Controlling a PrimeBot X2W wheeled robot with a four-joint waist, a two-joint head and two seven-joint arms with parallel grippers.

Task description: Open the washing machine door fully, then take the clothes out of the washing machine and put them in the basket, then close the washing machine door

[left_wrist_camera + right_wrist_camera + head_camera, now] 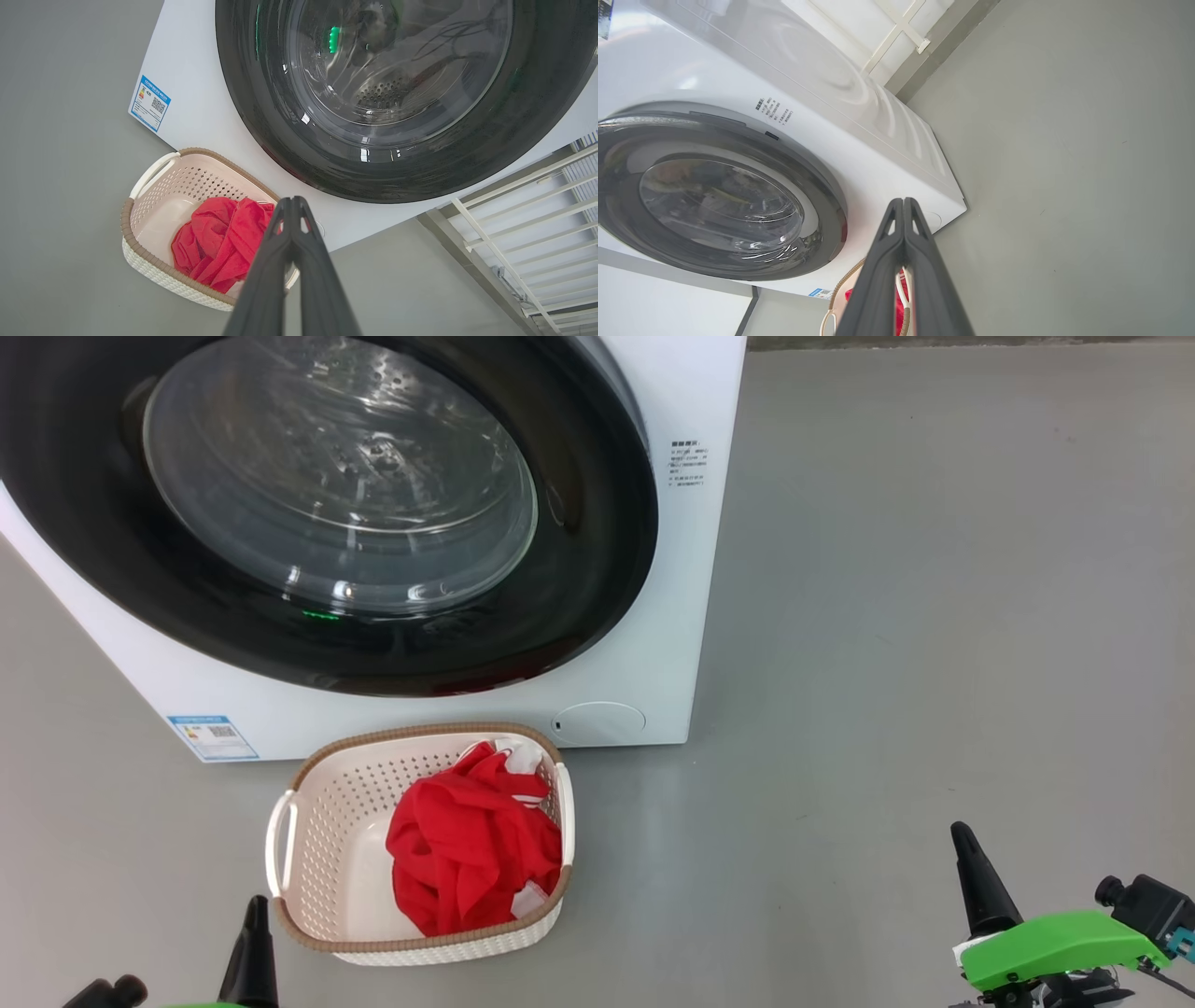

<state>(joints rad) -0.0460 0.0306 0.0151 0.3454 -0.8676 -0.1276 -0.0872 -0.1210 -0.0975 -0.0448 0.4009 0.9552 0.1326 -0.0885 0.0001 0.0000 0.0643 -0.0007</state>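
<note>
Head view has your clothes (471,845) piled in the basket (336,803) on the floor (887,663), right in front of the washing machine (653,616), with its door (579,569) closed flush. Your left hand (256,910) is just beside the basket's near-left corner, fingers pressed together, empty. Your right hand (960,835), pinched together and empty too, is well off to the basket's right.
</note>
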